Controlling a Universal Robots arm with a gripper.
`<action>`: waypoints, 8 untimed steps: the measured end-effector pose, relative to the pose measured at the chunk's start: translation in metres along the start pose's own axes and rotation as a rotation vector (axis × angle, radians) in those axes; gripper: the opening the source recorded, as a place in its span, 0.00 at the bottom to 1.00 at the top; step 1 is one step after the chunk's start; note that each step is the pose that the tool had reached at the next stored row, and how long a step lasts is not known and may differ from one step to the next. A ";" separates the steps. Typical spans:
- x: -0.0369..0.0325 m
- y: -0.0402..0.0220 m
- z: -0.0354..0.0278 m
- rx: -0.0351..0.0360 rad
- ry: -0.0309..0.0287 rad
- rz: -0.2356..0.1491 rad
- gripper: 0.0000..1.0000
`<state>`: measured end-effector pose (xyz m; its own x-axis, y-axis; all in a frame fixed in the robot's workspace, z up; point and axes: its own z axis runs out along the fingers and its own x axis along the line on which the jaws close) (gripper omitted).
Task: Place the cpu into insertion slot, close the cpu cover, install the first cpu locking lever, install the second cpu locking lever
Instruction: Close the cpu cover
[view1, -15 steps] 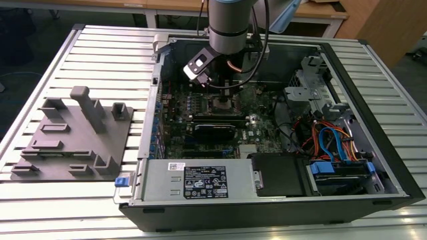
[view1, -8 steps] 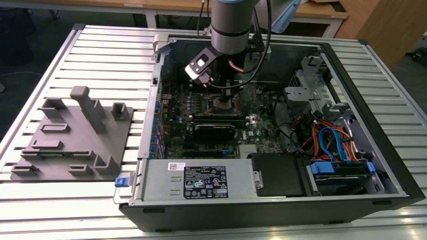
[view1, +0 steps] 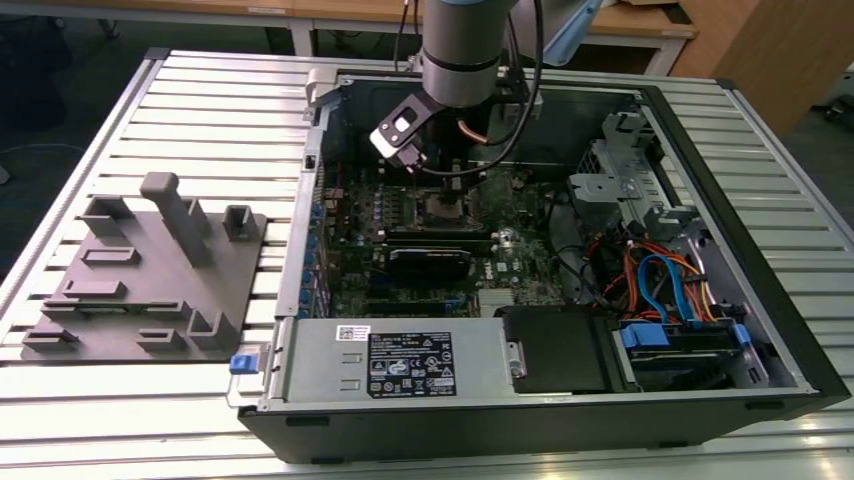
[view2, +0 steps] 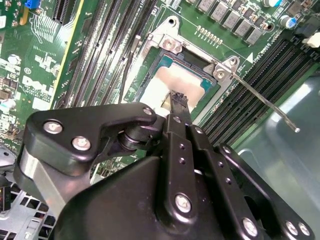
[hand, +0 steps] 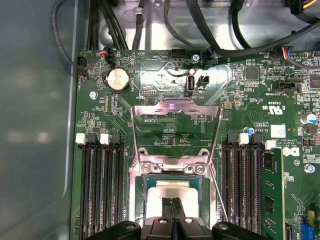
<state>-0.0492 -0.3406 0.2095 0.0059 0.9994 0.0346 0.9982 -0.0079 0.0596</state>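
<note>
Silver slats of the table (view1: 200, 95) carry the open computer case (view1: 787, 330) in the exterior view, and the arm (view1: 461, 50) drops in from twelve o'clock, straight over the green board. Its end effector (view1: 447, 172) hangs right above the insertion slot (view1: 450, 207), near the middle of the board. Out at nine o'clock from the slot, on the exterior view's left, sits a grey fixture (view1: 147, 270) on the table, well apart from the action. Down at six o'clock lies the silver power supply box (view1: 400, 360), and at four o'clock a bundle of blue cables (view1: 667, 285). Over to the second wrist view: the black end effector (view2: 177, 99) is clenched, fingertips pressed together with nothing between them, poised on or just over the pale metal top of the cpu (view2: 160, 85); I can't tell whether they touch it. The cpu lies flat inside the insertion slot (view2: 166, 45), and a thin locking lever (view2: 265, 102) sticks out free, angled away across the memory slots (view2: 272, 57). Now the first wrist view: the fingers (hand: 168, 210) are shut tight over the cpu (hand: 172, 189), which is seated in the insertion slot (hand: 172, 169). The cpu cover (hand: 175, 106) stands flipped open beyond the slot, green board showing through its window. Memory slots (hand: 100, 190) flank the slot on both sides, and a round coin battery (hand: 118, 79) sits beyond the cover.
</note>
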 end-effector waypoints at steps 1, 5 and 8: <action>0.0000 0.0001 -0.0009 -0.0001 -0.0001 0.000 0.11; 0.0001 0.0003 -0.0040 -0.0001 -0.0009 0.000 0.11; 0.0001 0.0002 -0.0040 -0.0002 -0.0011 0.000 0.11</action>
<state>-0.0492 -0.3406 0.2135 0.0060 0.9994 0.0335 0.9982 -0.0080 0.0598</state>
